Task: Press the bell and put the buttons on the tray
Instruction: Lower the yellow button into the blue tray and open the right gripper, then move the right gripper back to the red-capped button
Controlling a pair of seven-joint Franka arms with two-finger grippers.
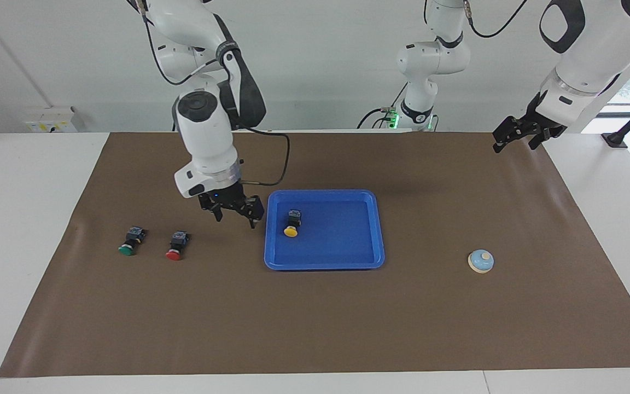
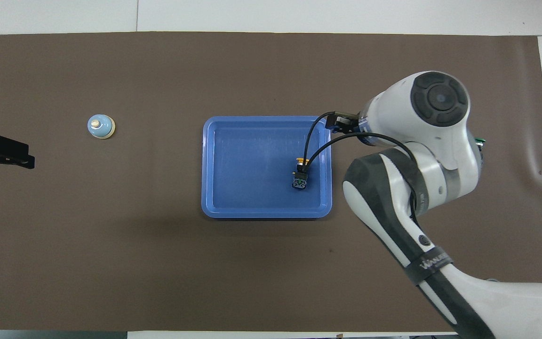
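The yellow button (image 1: 291,224) lies on its side in the blue tray (image 1: 348,262), at the end of the tray toward the right arm, its cap pointing away from the robots. The red button (image 1: 176,245) and the green button (image 1: 130,241) lie on the tabletop (image 1: 315,328) toward the right arm's end, side by side and apart from each other, each tipped over with its cap away from the robots; in the overhead view the right arm covers nearly all of both. The right tool (image 1: 234,213) hangs over the tabletop between the tray and the red button, its fingers spread wide and holding nothing. The left tool (image 1: 517,137) waits raised over the table edge at the left arm's end, fingers apart and empty. The bell (image 1: 480,261) stands upright on the tabletop toward the left arm's end, well apart from the tray. Each button is judged small, light and rigid, with a smooth rounded cap that is likely to slip between flat fingers; the squarer black body offers flat opposing faces and is the preferred place to take hold. Since a tipped button may roll on its cap, close the fingers squarely across the body. The bell needs no grip; press straight down on its knob.
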